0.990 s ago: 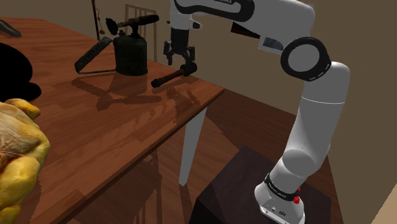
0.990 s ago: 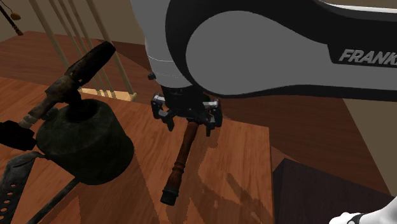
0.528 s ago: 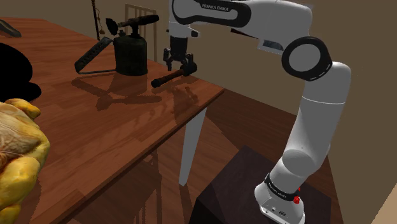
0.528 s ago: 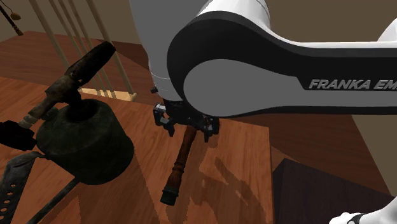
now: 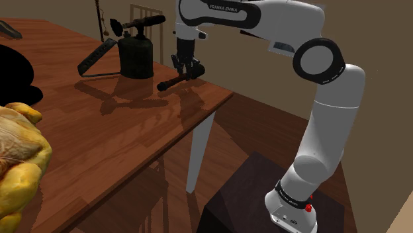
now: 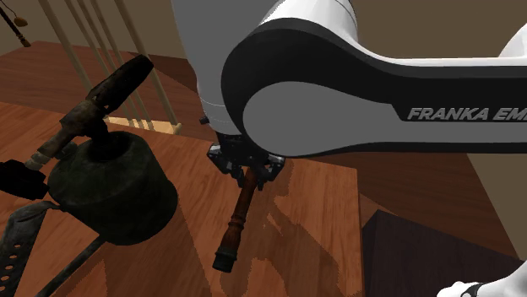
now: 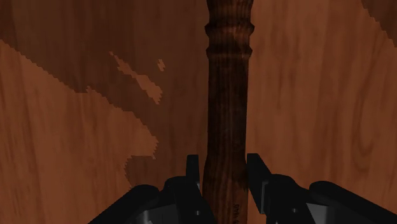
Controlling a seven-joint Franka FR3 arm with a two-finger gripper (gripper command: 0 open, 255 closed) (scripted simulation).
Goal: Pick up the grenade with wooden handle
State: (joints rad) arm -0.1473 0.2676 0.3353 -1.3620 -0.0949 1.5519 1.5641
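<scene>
Tool [image 6: 246, 180] tight on grenade [image 6: 234, 221] handle, close beside table [image 5: 198, 109] corner.

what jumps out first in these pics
The white arm reaches over the wooden table, its black gripper shut on the grenade by its wooden handle, near the table's corner. A dark blowtorch stands left of it in the shoulder view; a lumpy yellow thing sits lower left.

Grenade [image 6: 239, 211]: head end hidden behind gripper [image 6: 247, 173] and arm [image 6: 355, 76] in second exterior view; wrist view crops it at both ends. Yellow lumpy object [image 5: 20, 165], near left in shoulder view, cut by frame edge, identity unclear.
</scene>
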